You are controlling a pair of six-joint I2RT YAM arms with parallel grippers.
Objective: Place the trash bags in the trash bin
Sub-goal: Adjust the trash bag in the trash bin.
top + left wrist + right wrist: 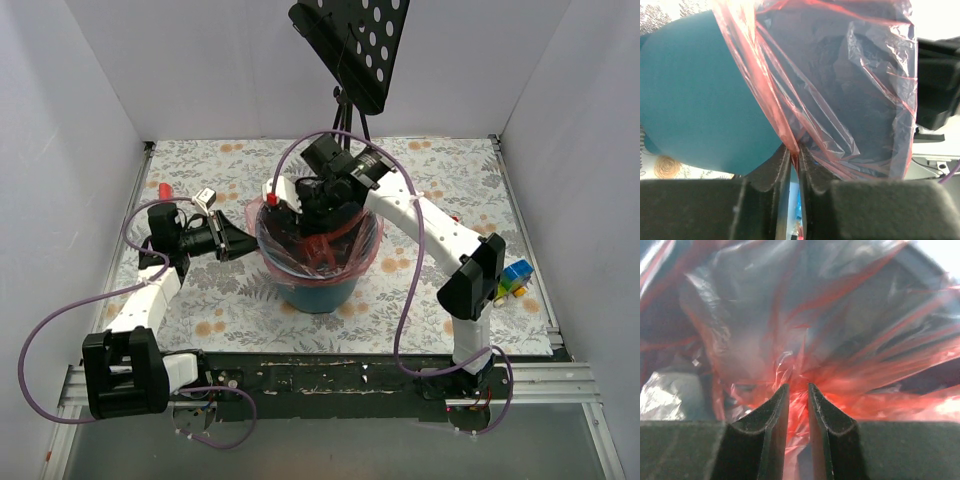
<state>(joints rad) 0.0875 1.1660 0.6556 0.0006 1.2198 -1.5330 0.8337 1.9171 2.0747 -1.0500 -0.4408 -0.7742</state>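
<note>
Red bag opens upward, lining upright teal bin.

bag: was translucent red
bin: was teal-blue
table: was pale, patterned with grey leaves and orange flowers

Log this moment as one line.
left fingers: pinching red bag beside bin | right fingers: pushing red bag down at bin mouth | red bag: draped over bin rim

A floral table bears a red cylinder and coloured blocks.
</note>
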